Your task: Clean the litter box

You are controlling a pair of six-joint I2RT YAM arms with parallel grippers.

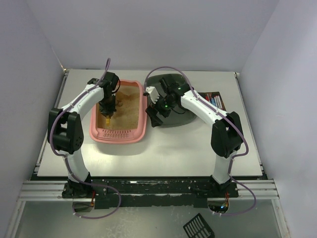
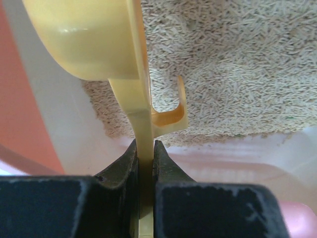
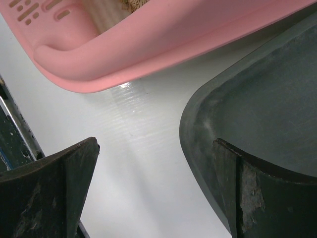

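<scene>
The left fingers (image 2: 124,166) pinch the handle of a yellow plastic scoop (image 2: 94,39), its bowl directly over litter (image 2: 237,59) in the pink rectangular plastic litter box (image 1: 118,134). The right fingers (image 3: 54,188) gape empty astride the rim of the dark grey tray (image 3: 257,99).

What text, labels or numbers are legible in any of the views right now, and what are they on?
No text is readable in any view.
Flat dark item with red, white and blue marks, right of the dark grey tray: any print is too small to read.
Litter box: no markings visible.
Yellow scoop: no markings visible.
</scene>
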